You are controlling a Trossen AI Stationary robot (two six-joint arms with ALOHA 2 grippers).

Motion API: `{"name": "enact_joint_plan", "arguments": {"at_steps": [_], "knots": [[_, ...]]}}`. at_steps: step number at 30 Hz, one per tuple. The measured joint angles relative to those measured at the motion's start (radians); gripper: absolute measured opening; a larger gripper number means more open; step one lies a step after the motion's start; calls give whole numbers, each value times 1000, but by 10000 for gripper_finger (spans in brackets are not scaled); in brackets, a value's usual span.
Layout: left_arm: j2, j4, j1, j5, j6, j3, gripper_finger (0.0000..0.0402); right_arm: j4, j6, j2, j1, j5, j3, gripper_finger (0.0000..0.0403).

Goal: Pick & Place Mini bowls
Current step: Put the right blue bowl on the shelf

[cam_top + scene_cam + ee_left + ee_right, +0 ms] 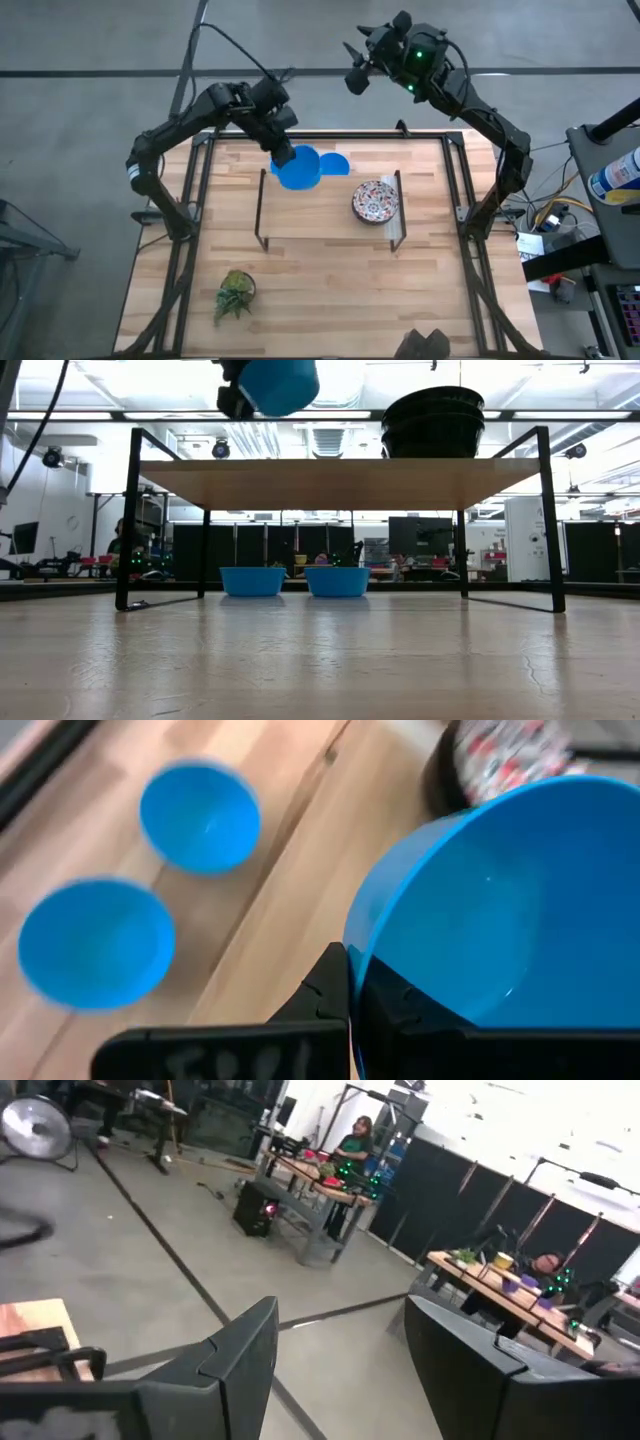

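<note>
Aloft, left pincer [350, 1005] (clamped), blue bowl [500, 910]

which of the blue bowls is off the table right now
The blue bowl gripped at its rim by the left end effector, above the shelf; the other two sit on the table.

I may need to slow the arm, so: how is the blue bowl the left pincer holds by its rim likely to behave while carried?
The blue bowl looks stiff, keeping its round shape though the left pincer grips only its rim. It seems light, hanging from that one-sided pinch. Its smooth, glossy wall may let it slip or swing, so gentle motion seems wise.
</note>
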Motion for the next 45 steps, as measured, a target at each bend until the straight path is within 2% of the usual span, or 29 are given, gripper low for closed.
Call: {"name": "enact_joint_plan", "arguments": {"at_steps": [11,19,38,41,45], "knots": [[68,-71,-88,-93,68,-85,0,-85,92,1,-15,1,0,215],[97,-51,-89,-133,99,-164,0,-107,104,2,-14,-1,0,215],[101,18,-89,-148,80,-243,1,-128,100,2,-26,-3,-10,215],[101,38,-89,-149,60,-243,13,-125,100,2,-33,-3,-15,215],[101,32,-89,-127,45,-243,51,-124,100,2,-37,-4,-22,215]]}}
